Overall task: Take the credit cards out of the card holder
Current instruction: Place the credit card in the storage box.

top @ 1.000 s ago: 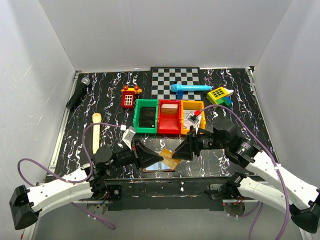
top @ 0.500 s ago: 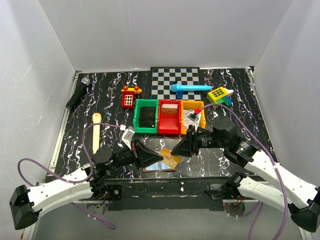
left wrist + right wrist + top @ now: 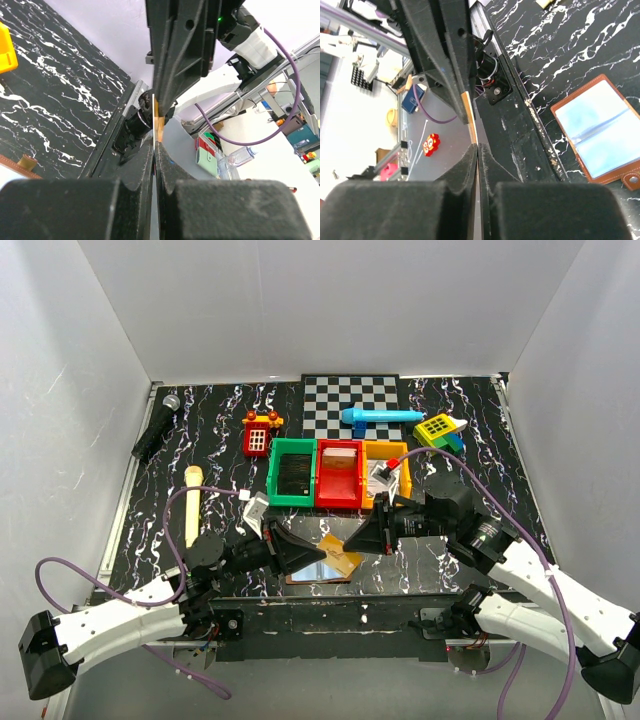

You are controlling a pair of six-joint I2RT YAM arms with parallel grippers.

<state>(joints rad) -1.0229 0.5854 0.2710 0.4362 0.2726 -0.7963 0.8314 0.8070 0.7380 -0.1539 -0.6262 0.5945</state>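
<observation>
Lying open, the brown-edged card holder (image 3: 600, 131) shows pale blue panels.

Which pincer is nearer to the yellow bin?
Right. The right pincer hangs just on the near side of the yellow bin. The left pincer is farther toward the robot and further left, over the card holder.

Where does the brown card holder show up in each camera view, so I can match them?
Top external: the brown leather-like card holder lies open, low in the picture near the centre, partly hidden.
Left wrist: only its brown edge, clasp tab and part of a pale panel show, at the far left near the bottom.
Right wrist: at the right, open, pale blue panels facing up.
Shared landmark: the thin tan card, seen edge-on at the centre of both wrist views.
</observation>
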